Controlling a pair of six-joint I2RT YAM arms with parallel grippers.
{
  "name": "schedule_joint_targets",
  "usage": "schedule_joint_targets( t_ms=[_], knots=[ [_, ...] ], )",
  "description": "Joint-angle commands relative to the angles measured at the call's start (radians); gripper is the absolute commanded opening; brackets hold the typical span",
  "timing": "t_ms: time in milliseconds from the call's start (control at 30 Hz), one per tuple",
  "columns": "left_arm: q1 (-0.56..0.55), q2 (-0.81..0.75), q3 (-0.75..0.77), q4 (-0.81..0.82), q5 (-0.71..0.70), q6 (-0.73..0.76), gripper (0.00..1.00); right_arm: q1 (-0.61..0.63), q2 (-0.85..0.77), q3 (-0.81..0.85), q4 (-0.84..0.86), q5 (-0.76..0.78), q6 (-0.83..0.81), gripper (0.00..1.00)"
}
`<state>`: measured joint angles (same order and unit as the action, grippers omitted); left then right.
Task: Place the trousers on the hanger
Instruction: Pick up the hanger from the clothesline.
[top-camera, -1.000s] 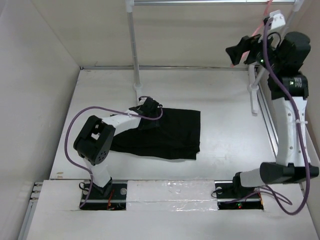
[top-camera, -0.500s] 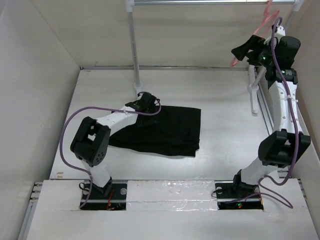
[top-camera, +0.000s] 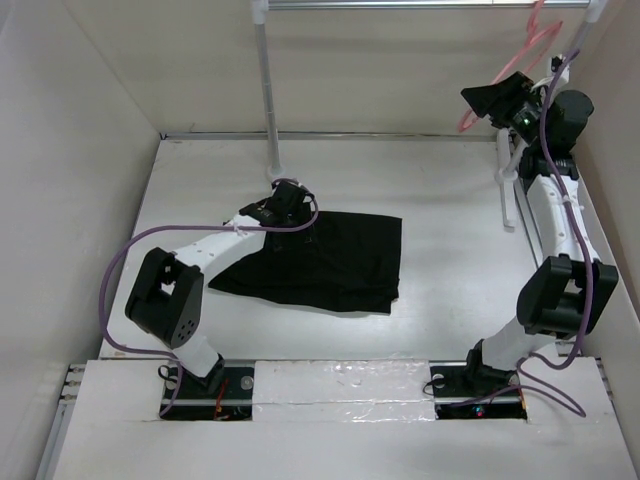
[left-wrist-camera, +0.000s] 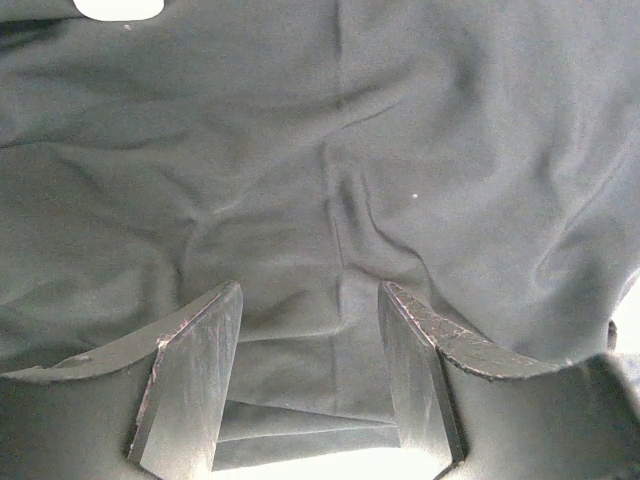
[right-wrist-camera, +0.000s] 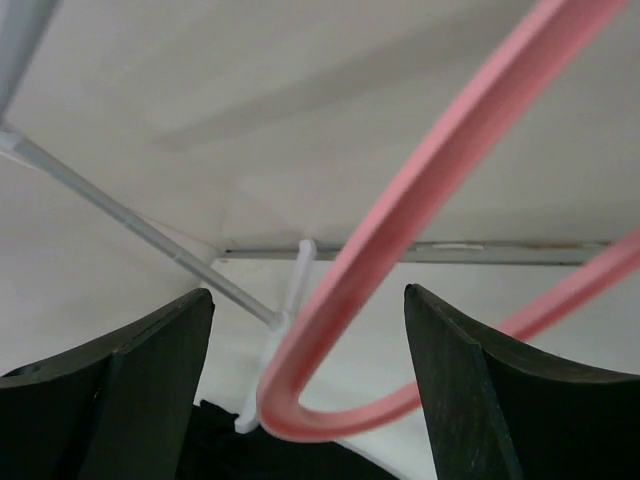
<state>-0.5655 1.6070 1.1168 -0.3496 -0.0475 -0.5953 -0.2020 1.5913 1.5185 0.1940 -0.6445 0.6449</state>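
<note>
Trousers (top-camera: 320, 262), black and folded into a rough rectangle, lie flat at the middle of the white desk (top-camera: 450, 250), their long axis running left to right across the overhead view with a slight tilt. The left gripper (top-camera: 290, 205) sits over their upper left corner, and its wrist view shows its fingers (left-wrist-camera: 190, 390) parted to a middling width with creased cloth beneath and between them, nothing pinched that I can make out. The hanger (top-camera: 468, 118), thin and pale pink, is well apart at the upper right of the frame, seemingly hung from the rack's top bar (top-camera: 400, 5). The right gripper (top-camera: 490, 100) is raised to it; in the right wrist view the hanger's curved lower end passes between widely spread fingers (right-wrist-camera: 130, 380) that do not clamp it. So the left arm is nearer the trousers and the right nearer the hanger. A white rack pole (top-camera: 268, 90) stands just behind the trousers, and plain pale walls close in the desk.
</note>
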Motion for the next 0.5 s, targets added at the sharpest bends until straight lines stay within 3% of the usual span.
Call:
schedule_joint_targets(
  t_ms=[0,33,100,233,367,467],
  knots=[
    [0.004,-0.056,0.025,-0.008,0.024,-0.009,0.54,0.01,0.039,0.013,0.272,-0.061,0.14,0.76],
    [0.004,-0.056,0.021,-0.009,0.024,-0.011,0.54,0.021,0.039,0.009,0.288,-0.057,0.151,0.76],
    [-0.007,-0.07,0.014,-0.014,0.023,-0.015,0.54,0.021,0.027,0.023,0.256,-0.026,0.141,0.5],
    [-0.007,-0.099,0.012,-0.011,0.026,-0.02,0.54,0.03,0.027,0.026,0.242,-0.024,0.143,0.47],
    [-0.007,-0.114,0.046,-0.026,0.034,-0.021,0.54,0.041,0.024,0.019,0.278,-0.023,0.168,0.18],
    [-0.007,-0.128,0.077,-0.034,0.041,-0.02,0.53,0.041,0.016,0.022,0.321,-0.033,0.197,0.09]
  ],
)
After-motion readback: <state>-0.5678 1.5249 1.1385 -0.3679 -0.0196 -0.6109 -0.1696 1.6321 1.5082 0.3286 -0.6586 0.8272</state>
